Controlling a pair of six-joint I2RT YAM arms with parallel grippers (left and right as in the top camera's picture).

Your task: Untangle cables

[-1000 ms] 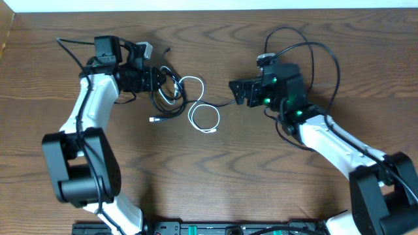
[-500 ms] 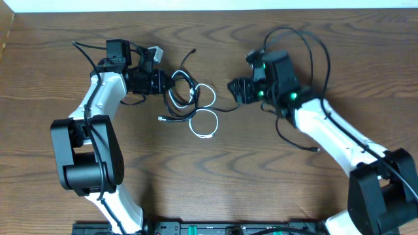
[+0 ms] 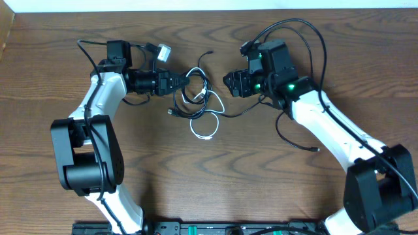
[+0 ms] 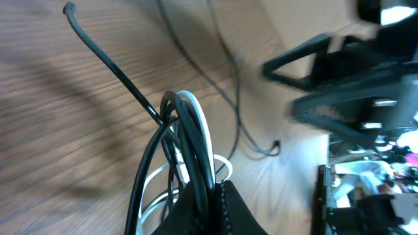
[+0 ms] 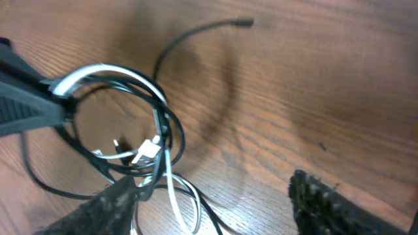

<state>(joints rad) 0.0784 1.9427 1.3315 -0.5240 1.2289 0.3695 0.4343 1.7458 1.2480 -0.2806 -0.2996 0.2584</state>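
The cables lie tangled mid-table: black loops (image 3: 194,93) and a white loop (image 3: 204,137) trailing toward me. My left gripper (image 3: 177,82) is shut on the top of the bundle; in the left wrist view its fingers (image 4: 225,212) pinch black strands (image 4: 189,137) with a white strand (image 4: 199,117) beside them. One black end (image 3: 210,53) points away, and a small plug (image 3: 171,112) hangs at the near left. My right gripper (image 3: 228,82) stands open just right of the tangle. Its wrist view shows the bundle (image 5: 140,130) by its left finger (image 5: 98,205), with nothing between its fingers.
Thick black robot wires (image 3: 304,29) arch over the right arm, and another trails on the table (image 3: 307,145). A thin black cable (image 3: 243,111) runs from the tangle under the right arm. The table's far edge (image 3: 209,9) is well beyond both grippers.
The left gripper has shut on the bundle and pulled it right, dragging the loops along. The right gripper has moved up and slightly left, narrowing a little but staying open.
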